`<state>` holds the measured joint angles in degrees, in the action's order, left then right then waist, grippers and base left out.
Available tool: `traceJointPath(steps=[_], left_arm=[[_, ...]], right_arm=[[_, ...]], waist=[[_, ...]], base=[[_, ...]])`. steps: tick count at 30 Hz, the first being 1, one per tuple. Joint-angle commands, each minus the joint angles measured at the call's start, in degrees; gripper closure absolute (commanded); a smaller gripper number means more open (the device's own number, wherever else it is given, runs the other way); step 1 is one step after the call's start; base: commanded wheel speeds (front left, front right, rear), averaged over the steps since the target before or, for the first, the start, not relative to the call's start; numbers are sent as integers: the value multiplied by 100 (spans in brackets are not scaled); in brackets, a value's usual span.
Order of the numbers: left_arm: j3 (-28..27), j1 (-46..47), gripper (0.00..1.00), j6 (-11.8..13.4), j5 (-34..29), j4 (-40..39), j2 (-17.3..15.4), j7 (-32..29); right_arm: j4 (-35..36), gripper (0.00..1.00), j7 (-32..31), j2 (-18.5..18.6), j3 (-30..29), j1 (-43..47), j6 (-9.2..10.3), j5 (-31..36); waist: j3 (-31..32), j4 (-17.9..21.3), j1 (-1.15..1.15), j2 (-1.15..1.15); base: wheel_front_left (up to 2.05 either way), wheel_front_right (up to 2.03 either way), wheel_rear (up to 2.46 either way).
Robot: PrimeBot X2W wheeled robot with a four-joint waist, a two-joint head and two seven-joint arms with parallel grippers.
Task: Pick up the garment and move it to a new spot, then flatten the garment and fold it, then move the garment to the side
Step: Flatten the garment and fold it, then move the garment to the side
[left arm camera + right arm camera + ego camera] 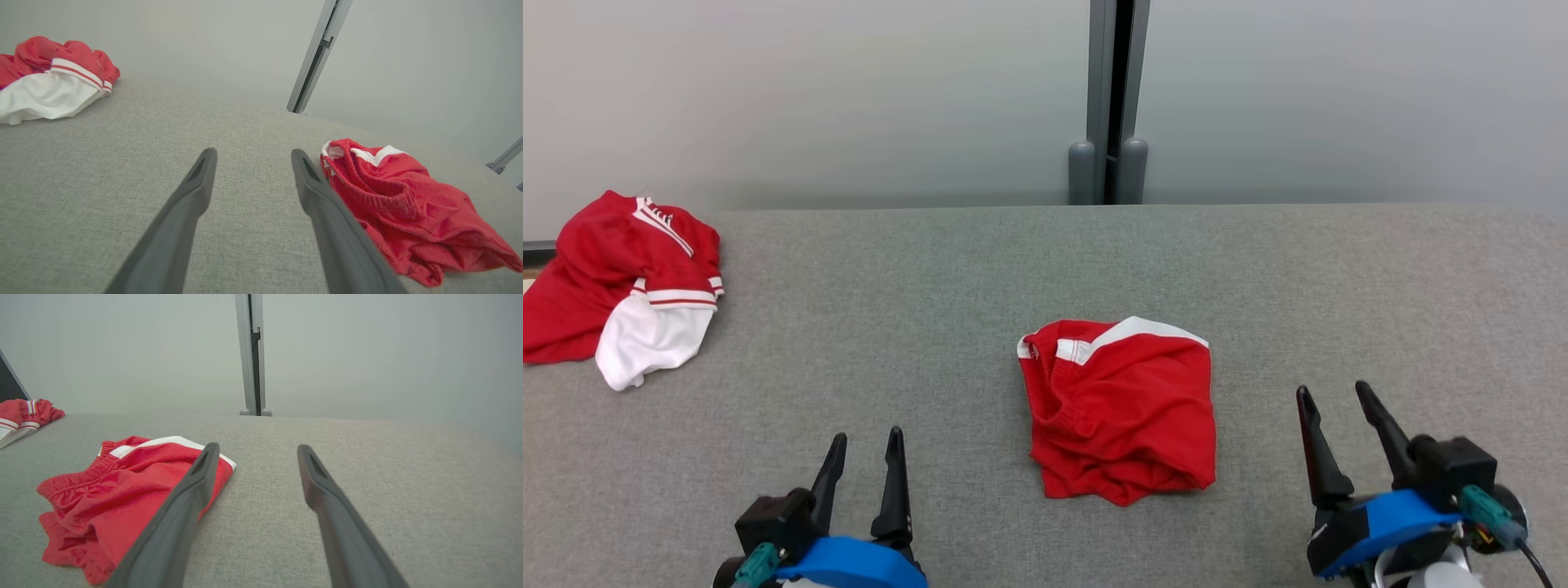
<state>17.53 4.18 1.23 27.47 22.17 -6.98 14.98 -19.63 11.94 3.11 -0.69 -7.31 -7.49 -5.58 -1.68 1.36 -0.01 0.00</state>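
**Q:** Figure 1: what kind of place is this?

**A:** Apparently a robot test lab. Evidence: a plain grey felt-covered worktop (890, 261); blank pale partition panels (809, 98) behind it, joined at 12 o'clock by a grey metal post (1112, 98); lying loose on the felt, a red garment (1127, 408) near centre and a red-and-white garment (621, 286) at 10 o'clock.

Left gripper (867, 434) and right gripper (1332, 388) point forward, jaws spread, empty.

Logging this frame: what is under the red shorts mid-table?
The red shorts lie crumpled on the grey cloth tabletop, which shows all around their edges. Nothing sticks out from beneath. The patch under them and the inside of their folds are covered.
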Motion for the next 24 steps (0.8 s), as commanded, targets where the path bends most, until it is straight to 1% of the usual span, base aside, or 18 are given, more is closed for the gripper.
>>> traceJointPath(steps=[1,3,9,24], left_arm=[[-32,-46,0,26,-28,-37,-21,25],[-102,-168,0,45,-46,-88,-19,27],[-191,-377,0,47,-117,-177,-25,28],[-249,-418,0,42,-193,-261,-17,29]], right_arm=[[38,0,45,-30,7,102,-1,-91],[80,0,91,-22,26,219,-1,-220],[-12,0,166,-24,142,316,-1,-298],[-195,0,181,-24,154,296,-1,-240]], waist=[[18,10,1,0],[51,17,1,0],[109,-2,1,0],[139,-74,1,0]], base=[[0,0,0],[0,0,0],[0,0,0],[0,0,0]])
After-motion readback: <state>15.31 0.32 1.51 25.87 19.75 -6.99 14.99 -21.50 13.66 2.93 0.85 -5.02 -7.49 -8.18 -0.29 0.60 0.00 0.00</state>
